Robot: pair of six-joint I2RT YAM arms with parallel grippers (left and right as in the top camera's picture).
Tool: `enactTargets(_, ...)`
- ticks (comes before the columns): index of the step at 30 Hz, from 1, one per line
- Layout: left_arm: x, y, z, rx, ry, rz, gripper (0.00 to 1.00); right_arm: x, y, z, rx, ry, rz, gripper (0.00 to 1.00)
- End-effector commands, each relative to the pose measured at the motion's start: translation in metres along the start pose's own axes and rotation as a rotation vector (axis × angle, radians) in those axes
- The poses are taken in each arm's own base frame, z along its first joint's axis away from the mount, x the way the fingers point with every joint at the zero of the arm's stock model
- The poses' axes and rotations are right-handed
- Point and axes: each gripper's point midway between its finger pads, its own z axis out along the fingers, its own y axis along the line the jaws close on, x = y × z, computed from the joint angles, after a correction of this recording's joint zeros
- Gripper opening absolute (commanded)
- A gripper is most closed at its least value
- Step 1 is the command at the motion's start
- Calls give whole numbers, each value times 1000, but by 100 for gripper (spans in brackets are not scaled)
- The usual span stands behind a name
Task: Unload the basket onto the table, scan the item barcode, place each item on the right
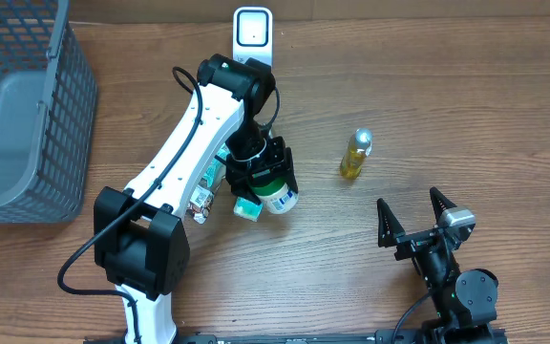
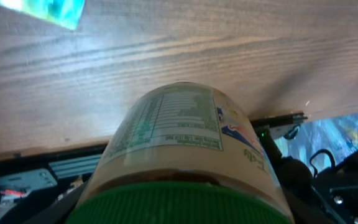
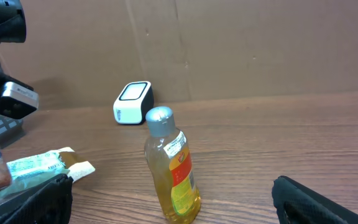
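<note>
Turning the jar, pinched in the left claw, until its label faces the scanner squarely is advised; the right claw is spread.

Wood-grain table under even light, plain brown cardboard wall behind.
</note>
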Motion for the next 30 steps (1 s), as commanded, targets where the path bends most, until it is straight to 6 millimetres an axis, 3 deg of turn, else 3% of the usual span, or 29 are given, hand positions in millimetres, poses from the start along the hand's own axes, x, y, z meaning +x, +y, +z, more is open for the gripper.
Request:
enactTargets(1,15,-7,-6,50,37,-17,40,1,-3,0,12,-6,-3,100)
enactTargets(5,21,-18,-7,114,74,-16,30,1,-3,0,12,-7,-3,100)
enactTargets(9,26,-28,-9,168,105,-17,31,1,-3,0,12,-6,-3,100)
enactTargets(30,29,-33,-10,195,126,-52,32,1,-3,0,12,-6,-3,100)
